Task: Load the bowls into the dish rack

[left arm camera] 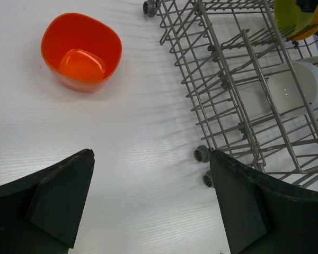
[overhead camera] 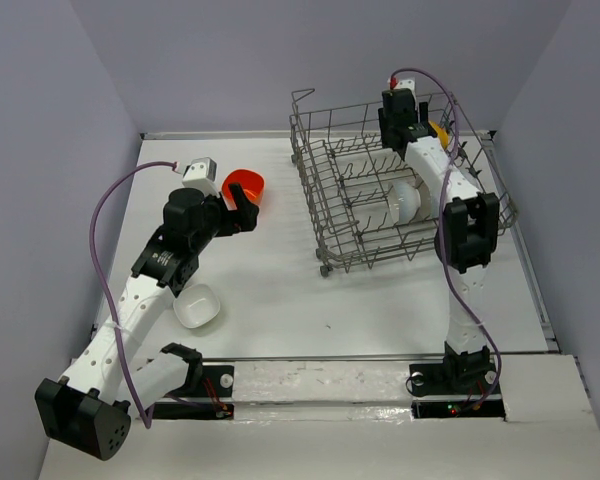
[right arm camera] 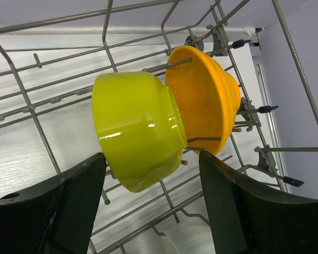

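**Red bowl (left arm camera: 82,53) lies nearest the left gripper (left arm camera: 151,159)**

It stands mouth-up on the bench (left arm camera: 148,121), left of the dish rack (left arm camera: 228,79) and just beyond that gripper, whose jaws are wide apart. The right gripper (right arm camera: 151,159), jaws apart in the rack's far right corner, flanks a green bowl (right arm camera: 135,132) tipped on edge.

A broad strip of bare surface (left arm camera: 143,159) is left between the red-orange bowl (left arm camera: 82,53) and the dish rack (left arm camera: 222,63). Entry into the rack is barred sideways by its tall wire sides. Its far right corner is taken up by the lime green bowl (right arm camera: 138,129) and the orange-yellow bowl (right arm camera: 204,98).
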You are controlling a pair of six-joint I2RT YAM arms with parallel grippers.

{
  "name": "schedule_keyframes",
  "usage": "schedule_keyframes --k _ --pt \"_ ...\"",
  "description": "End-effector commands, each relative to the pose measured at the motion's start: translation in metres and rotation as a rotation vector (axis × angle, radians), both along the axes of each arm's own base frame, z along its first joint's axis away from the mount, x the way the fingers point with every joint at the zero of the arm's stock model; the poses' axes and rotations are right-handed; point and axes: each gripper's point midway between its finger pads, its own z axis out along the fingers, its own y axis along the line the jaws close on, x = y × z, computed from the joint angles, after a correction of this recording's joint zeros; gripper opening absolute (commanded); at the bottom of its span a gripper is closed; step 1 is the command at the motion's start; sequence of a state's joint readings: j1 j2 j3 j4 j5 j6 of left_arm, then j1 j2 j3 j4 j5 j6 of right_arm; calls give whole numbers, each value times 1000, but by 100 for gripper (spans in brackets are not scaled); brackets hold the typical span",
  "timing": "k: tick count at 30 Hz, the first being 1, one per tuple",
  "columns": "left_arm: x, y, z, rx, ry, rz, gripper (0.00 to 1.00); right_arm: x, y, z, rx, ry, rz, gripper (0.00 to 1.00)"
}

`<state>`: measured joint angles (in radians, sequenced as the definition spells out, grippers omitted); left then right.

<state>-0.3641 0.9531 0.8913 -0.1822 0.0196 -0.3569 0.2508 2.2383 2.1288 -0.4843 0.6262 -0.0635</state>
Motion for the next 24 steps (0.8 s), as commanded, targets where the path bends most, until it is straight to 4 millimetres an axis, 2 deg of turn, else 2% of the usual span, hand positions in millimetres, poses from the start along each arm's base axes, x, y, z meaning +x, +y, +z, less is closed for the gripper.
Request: schedule_keyframes --k 1,2,4,5,6,8,9,10,12,13,15,16,18,19,21,24 --pt "3 0 5 -14 -34 5 99 -12 -3 79 83 -163 -20 76" --pt "4 2 5 -11 -34 9 99 -17 -1 90 111 -181 -18 76" --pt "5 4 5 -8 -33 16 99 -24 5 97 168 -187 3 76" --pt "5 5 5 -6 -35 21 99 -31 7 115 210 -224 6 77" --pt "5 6 6 -5 -37 22 99 -32 11 109 228 -207 17 78" --pt "5 6 6 -6 -39 24 99 -48 21 127 310 -227 63 80" --pt "5 7 6 -5 -37 27 99 -61 24 150 346 -264 93 81" --pt "7 12 6 5 -41 52 99 -68 33 147 388 -245 137 82" --pt "8 14 6 8 -42 64 99 -83 41 159 450 -259 178 84" --pt "9 16 5 10 -41 71 99 -97 48 177 490 -278 230 84" --pt "9 18 5 14 -41 82 99 -111 56 179 535 -267 272 86" --pt "10 20 5 14 -42 88 99 -126 60 197 565 -296 312 86" --pt "10 22 5 21 -43 98 99 -139 65 197 612 -291 335 88" --pt "10 23 5 23 -42 102 99 -146 71 205 637 -306 372 88" --pt "11 26 3 29 -38 115 99 -158 70 216 657 -335 382 88" --pt "11 28 4 31 -43 120 99 -159 68 216 659 -337 371 89"
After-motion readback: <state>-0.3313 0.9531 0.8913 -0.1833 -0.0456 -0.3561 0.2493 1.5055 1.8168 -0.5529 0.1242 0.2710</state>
